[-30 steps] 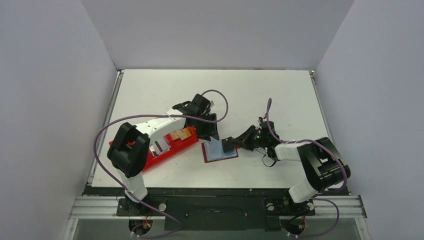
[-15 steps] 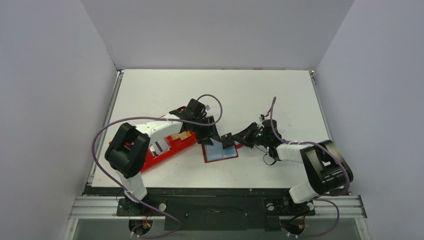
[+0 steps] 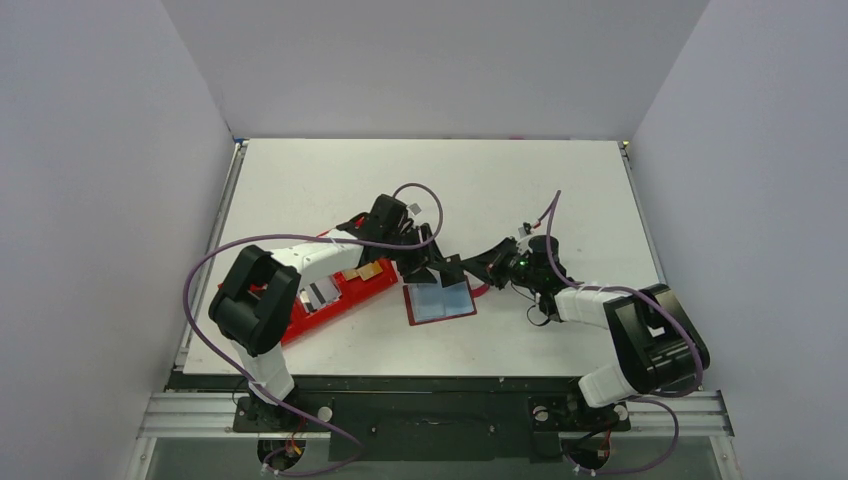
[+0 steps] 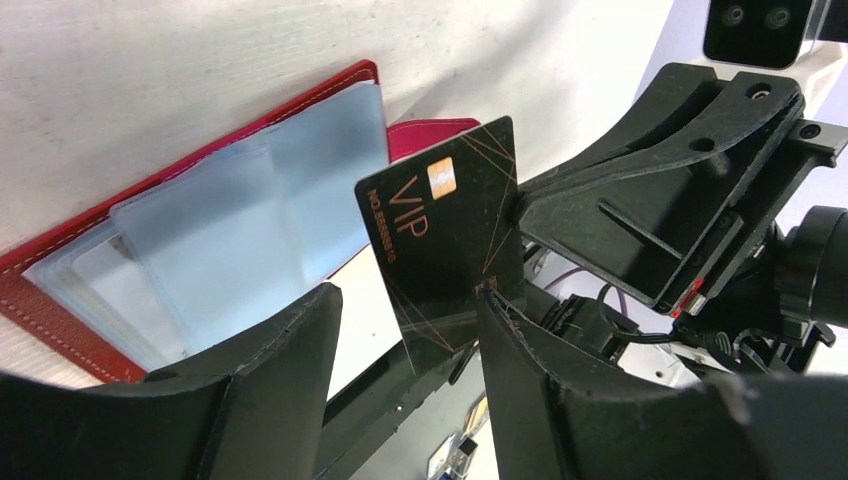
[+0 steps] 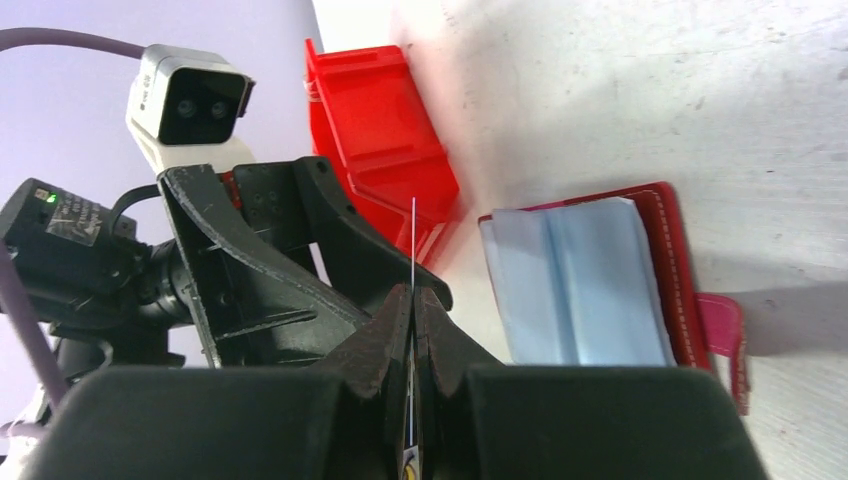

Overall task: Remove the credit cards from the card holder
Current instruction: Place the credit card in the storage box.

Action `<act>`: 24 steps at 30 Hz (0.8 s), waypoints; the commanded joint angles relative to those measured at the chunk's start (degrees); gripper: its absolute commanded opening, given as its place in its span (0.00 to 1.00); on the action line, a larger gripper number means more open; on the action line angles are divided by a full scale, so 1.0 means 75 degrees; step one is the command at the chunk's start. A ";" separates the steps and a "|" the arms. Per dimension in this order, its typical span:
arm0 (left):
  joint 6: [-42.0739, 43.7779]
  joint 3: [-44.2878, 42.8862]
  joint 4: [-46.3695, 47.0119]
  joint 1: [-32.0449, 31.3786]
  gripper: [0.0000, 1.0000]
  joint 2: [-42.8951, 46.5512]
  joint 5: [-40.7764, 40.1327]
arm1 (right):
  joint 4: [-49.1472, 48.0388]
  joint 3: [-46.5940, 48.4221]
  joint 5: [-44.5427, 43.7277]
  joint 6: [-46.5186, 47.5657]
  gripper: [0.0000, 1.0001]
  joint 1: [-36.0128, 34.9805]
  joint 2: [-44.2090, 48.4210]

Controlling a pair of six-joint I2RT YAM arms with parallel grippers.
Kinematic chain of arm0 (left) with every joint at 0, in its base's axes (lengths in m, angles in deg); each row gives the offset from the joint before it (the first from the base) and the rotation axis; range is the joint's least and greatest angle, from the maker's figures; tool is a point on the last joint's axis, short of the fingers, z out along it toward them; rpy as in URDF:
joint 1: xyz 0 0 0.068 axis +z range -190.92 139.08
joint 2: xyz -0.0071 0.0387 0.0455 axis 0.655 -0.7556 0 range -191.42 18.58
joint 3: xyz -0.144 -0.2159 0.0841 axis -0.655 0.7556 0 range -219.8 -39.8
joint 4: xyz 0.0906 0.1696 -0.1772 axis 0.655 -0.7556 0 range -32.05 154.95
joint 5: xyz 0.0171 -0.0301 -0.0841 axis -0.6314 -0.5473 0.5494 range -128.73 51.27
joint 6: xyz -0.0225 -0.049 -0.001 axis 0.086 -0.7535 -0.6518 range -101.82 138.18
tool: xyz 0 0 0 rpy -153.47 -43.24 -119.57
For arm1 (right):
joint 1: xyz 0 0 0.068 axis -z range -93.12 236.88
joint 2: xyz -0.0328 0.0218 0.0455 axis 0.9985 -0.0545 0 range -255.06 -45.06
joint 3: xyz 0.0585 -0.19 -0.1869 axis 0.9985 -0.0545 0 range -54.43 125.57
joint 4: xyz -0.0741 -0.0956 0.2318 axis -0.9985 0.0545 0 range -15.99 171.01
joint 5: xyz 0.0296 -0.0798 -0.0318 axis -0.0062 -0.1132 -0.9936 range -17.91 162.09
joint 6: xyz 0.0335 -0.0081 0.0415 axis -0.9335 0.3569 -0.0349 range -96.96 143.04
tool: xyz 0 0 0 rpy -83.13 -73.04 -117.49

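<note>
While the holder (image 3: 440, 301) lies open and flat on the white bench (image 3: 520, 180), near the front middle, its pale blue pockets face up. Its short strap tab (image 5: 722, 330) sticks out toward the right arm. Just beyond the holder's far edge, a black card (image 4: 450, 235) with gold "VIP" lettering and a chip stands on edge in the air, clear of the pockets. The right gripper (image 5: 412, 300) is closed on one side edge of the card, pinching it. The left gripper (image 4: 405, 335) is partly open, with one finger on each side of the card's lower corner. Whether either finger touches the card cannot be told.

Left of the holder a red tray (image 3: 300, 318) sits at an angle. Tan cards (image 3: 367, 270) lie in the end of it nearest the holder. Plain pale walls (image 3: 430, 60) close the bench in on three sides, and purple cables (image 3: 200, 275) loop over the arms.

The left arm crosses the tray and covers part of it. A dark-and-white thing in the tray's middle is too small to name. Whether the pockets hold any cards cannot be told. The right wrist camera shows the black card only as a thin line, and in the left wrist view its lower part is hidden behind a finger.
</note>
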 commanded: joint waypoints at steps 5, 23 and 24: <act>-0.0913 0.0239 0.1719 0.0134 0.50 0.0214 0.0657 | -0.0671 0.0067 0.0207 -0.0302 0.00 0.0017 0.0431; -0.1073 0.0424 0.2337 0.0249 0.00 0.0536 0.0687 | 0.1384 0.0262 -0.0172 0.0906 0.36 -0.0114 0.1192; -0.0967 0.0368 0.2029 0.0255 0.00 0.0570 0.0568 | 0.1705 0.0412 -0.0336 0.1205 0.44 -0.0108 0.1433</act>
